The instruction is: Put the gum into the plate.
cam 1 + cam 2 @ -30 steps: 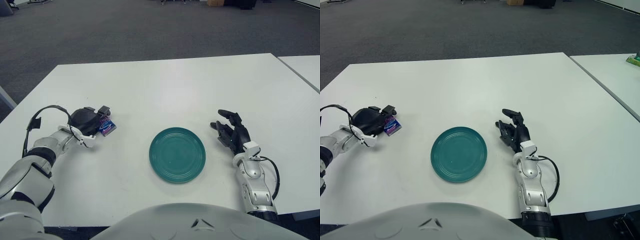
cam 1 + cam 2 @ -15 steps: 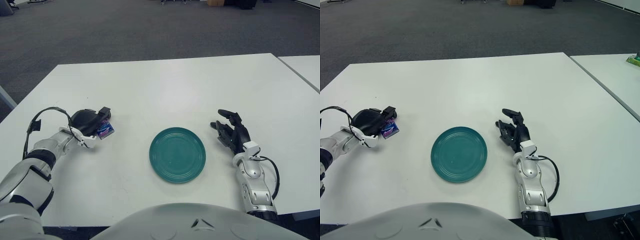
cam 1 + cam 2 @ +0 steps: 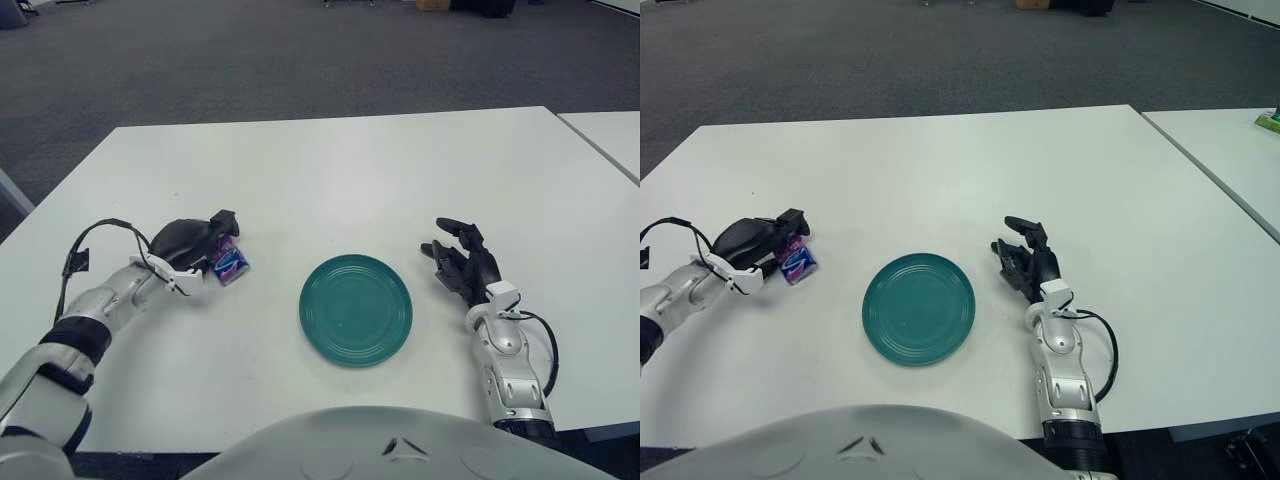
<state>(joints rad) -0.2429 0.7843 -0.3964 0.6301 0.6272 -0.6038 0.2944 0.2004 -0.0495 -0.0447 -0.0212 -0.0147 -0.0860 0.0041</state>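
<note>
A small purple and blue gum pack point(image 3: 230, 265) hangs in my left hand point(image 3: 200, 245), whose black fingers are curled around it, left of the plate and just above the white table point(image 3: 330, 170). The round teal plate point(image 3: 355, 308) lies flat near the table's front middle with nothing on it. A short gap of bare table separates the gum from the plate's left rim. My right hand point(image 3: 462, 264) shows to the right of the plate, fingers spread and holding nothing.
A second white table point(image 3: 1230, 150) stands at the right, separated by a narrow gap, with a small green object point(image 3: 1268, 121) at its far edge. Grey carpet lies beyond the far edge of the table.
My left hand has carried the gum pack rightward toward the plate, after a small dip to the left. The right hand and the plate have not moved.
</note>
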